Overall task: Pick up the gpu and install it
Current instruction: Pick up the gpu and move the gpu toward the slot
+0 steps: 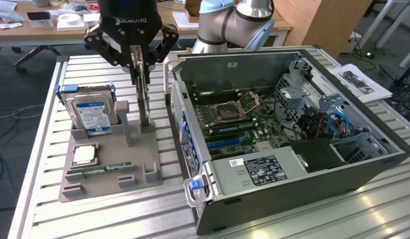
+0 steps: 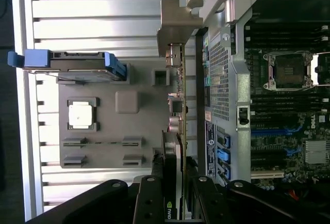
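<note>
Gripper (image 1: pixel 140 72) clamps narrowly on the top edge of the gpu (image 1: pixel 145 102), which hangs above the grey holder (image 1: pixel 105 179). The card is probably light, stiff and fragile, so its edges are the safest hold.

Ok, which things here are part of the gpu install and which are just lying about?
For the job: gpu, gripper shut on it, open computer case.
Lying about: hard drive, RAM stick, processor chip, leaflet.

I see the gpu (image 1: pixel 144 102) hanging upright above the tray's (image 1: pixel 105 181) side, between the hard drive (image 1: pixel 91 113) and the computer case (image 1: pixel 291 199).
</note>
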`<action>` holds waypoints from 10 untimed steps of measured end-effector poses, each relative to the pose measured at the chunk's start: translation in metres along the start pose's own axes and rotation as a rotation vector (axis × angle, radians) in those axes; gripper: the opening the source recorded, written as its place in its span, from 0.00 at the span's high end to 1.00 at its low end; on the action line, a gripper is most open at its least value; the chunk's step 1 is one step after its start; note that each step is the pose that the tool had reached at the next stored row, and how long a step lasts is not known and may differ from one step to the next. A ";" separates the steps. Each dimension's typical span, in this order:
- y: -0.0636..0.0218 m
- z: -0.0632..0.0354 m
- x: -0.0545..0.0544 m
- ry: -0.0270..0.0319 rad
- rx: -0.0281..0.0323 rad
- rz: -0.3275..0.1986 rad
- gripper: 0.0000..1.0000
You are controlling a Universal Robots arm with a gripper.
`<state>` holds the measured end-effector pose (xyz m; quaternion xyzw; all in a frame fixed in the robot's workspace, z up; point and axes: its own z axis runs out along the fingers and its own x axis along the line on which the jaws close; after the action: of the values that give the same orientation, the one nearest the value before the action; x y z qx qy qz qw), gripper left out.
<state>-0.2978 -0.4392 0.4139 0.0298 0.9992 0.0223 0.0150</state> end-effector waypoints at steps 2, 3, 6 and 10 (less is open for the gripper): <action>0.0002 0.0001 -0.003 0.0001 -0.0002 0.000 0.73; 0.0003 0.0001 -0.005 0.0001 -0.0003 -0.001 0.73; 0.0006 0.0004 -0.011 0.0000 -0.0009 -0.001 0.73; 0.0012 0.0006 -0.020 0.0002 -0.0016 -0.002 0.73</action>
<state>-0.2781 -0.4392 0.4139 0.0289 0.9992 0.0231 0.0149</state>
